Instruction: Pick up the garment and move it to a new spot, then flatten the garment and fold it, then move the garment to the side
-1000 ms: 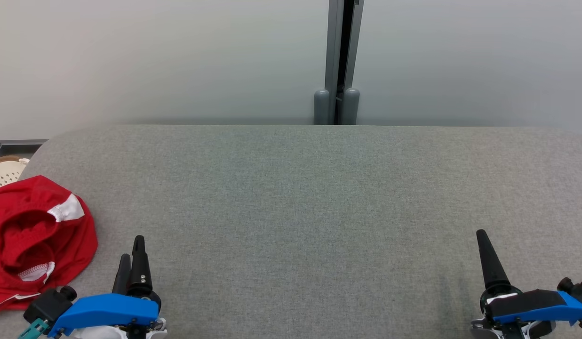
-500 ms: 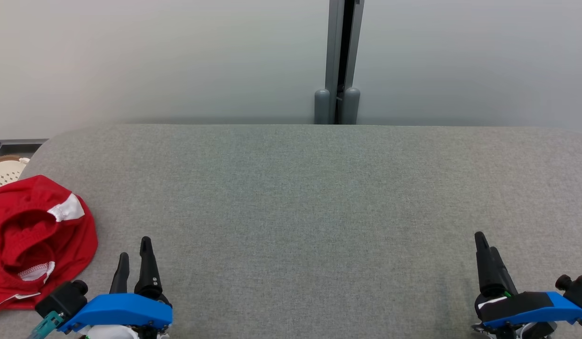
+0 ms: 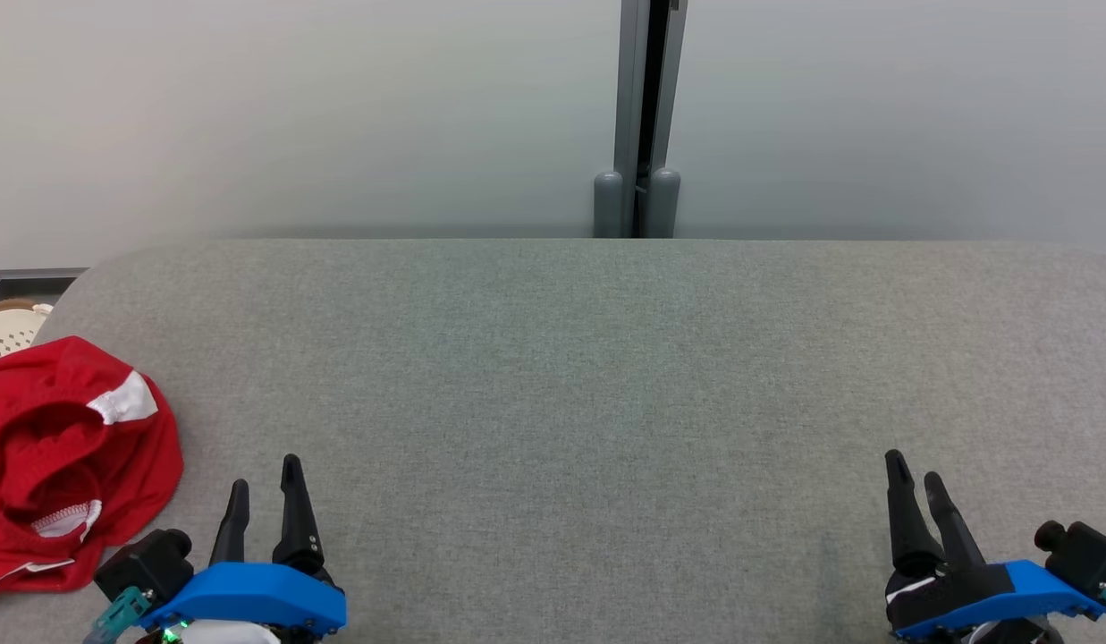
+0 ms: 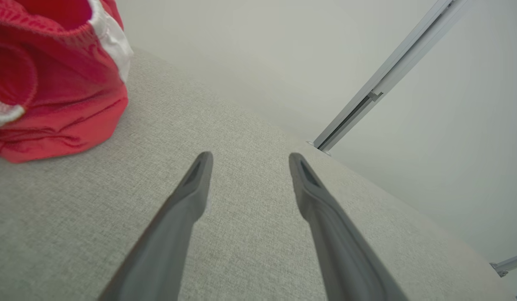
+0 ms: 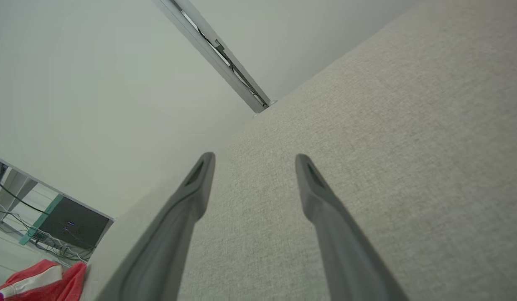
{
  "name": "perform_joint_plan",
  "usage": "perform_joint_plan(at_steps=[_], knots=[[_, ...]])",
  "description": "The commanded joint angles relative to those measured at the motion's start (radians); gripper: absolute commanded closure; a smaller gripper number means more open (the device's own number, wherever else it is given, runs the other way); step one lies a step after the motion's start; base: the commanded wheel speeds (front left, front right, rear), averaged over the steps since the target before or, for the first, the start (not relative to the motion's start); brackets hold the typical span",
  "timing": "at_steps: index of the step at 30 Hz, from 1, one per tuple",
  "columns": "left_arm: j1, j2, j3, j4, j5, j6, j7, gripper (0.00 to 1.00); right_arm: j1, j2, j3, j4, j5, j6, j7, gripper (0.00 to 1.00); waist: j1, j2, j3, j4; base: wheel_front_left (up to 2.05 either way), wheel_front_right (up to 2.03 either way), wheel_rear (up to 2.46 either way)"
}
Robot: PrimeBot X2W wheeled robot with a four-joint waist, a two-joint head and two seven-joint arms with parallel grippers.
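Grey surface (image 3: pixel 561 376) w/ bunched red garment (image 3: pixel 70 465) far L, axis unclear; both jaws wide

garment (image 3: pixel 70 447): red, white trim | table (image 3: pixel 553 376): grey woven fabric | wall (image 3: pixel 293 116): pale grey | post (image 3: pixel 626 89): grey

I've got both arms parked low, fingers pointing up the head view. left gripper (image 3: pixel 265 472) sits lower left, jaws spread, empty. right gripper (image 3: pixel 912 467) sits lower right, jaws also spread and empty, its fingers (image 3: pixel 906 528) leaning slightly inward. blue wrist housings (image 3: pixel 249 595) are level on both sides. My wrist cams show a clean gap between each finger pair
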Motion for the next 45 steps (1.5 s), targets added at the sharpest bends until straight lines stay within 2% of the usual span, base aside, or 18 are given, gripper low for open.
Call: perform_joint_plan(at_steps=[1,15,27,45], knots=[[-0.01,0.007,0.0,-0.002,0.025,0.004,-0.011,0.0,0.006,-0.006,-0.003,-0.001,-0.048,0.002,-0.011,0.0,0.0,0.0,0.0,-0.001,0.0,0.0,0.0],[-0.004,0.008,-0.01,0.047,0.198,0.014,-0.048,0.0,0.005,-0.004,0.007,-0.004,-0.237,0.002,-0.048,0.0,0.0,0.0,0.004,-0.005,0.0,0.0,0.0],[-0.012,0.033,-0.055,0.073,0.343,0.024,-0.076,0.0,-0.005,-0.004,0.018,0.01,-0.399,0.002,-0.077,0.0,0.0,0.0,0.008,-0.004,0.0,0.0,0.0],[0.02,0.032,-0.055,0.1,0.455,0.06,-0.113,0.0,0.019,-0.005,0.011,0.054,-0.539,0.002,-0.114,0.0,0.0,0.0,0.006,0.0,0.0,0.0,0.0]])
